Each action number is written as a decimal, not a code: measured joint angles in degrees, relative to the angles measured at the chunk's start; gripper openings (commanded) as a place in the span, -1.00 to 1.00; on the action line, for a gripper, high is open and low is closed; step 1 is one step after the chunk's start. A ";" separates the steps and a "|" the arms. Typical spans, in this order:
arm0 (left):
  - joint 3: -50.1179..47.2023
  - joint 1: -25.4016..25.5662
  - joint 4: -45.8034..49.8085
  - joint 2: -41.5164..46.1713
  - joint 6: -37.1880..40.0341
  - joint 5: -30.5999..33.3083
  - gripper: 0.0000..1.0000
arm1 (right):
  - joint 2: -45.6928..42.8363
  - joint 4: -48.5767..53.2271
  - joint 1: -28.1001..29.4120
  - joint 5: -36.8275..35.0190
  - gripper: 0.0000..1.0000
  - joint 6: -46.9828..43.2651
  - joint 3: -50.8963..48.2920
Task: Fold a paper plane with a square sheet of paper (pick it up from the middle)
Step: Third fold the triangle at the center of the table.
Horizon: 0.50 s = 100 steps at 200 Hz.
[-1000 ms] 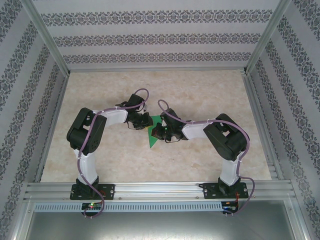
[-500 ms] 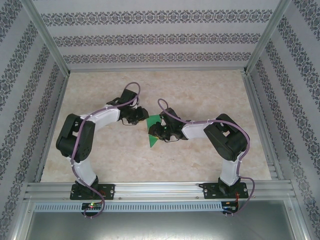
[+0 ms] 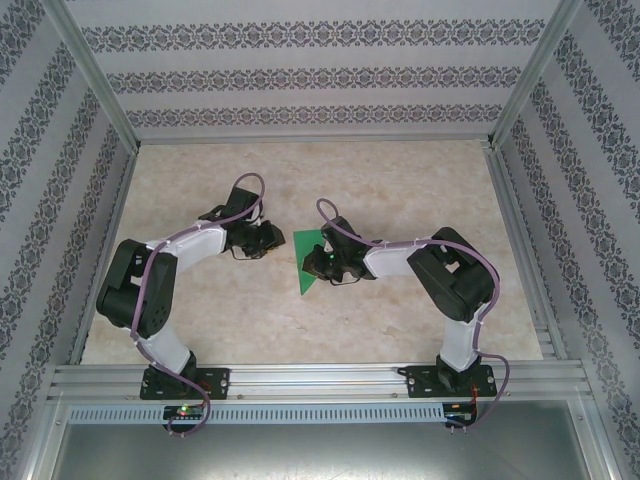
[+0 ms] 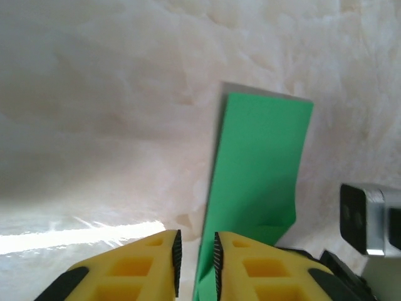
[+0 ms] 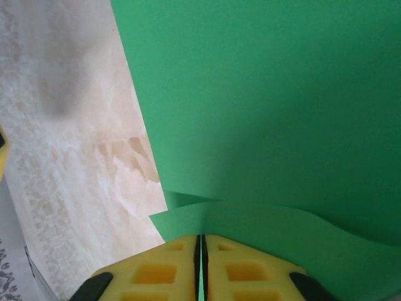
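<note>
Left gripper jaws narrowly apart; right gripper pinched closed.

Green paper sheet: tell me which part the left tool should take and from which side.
Probably best to take the green paper sheet by its long left edge, coming in from the left. The right tool is shut on the opposite side, so that edge is free, and it faces the left tool, whose narrowly open jaws line up with it.
</note>
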State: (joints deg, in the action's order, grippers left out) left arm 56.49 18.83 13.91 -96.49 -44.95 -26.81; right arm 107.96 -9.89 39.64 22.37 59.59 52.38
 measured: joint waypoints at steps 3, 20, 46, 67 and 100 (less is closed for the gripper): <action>0.00 0.31 -0.11 0.00 0.02 -0.24 -0.62 | 0.00 0.00 0.00 0.02 -0.89 -0.07 0.00; 0.00 2.23 -0.31 0.00 0.61 -1.57 -0.71 | 0.00 0.02 0.00 0.02 -0.95 -0.04 0.00; 0.00 4.79 -0.42 -0.35 1.57 -3.13 -0.84 | 0.00 0.02 0.00 0.02 -1.00 -0.04 0.00; 0.00 5.99 -0.44 -1.11 2.49 -3.65 -0.91 | 0.00 0.02 0.00 0.02 -1.00 -0.04 0.00; 0.02 6.97 -0.42 -3.61 2.78 -4.26 -0.99 | 0.00 0.02 0.00 0.02 -1.00 -0.07 0.00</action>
State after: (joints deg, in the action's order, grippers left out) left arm 56.51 25.80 13.50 -100.09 -42.17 -31.07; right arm 107.96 -9.87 39.64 22.39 59.53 52.38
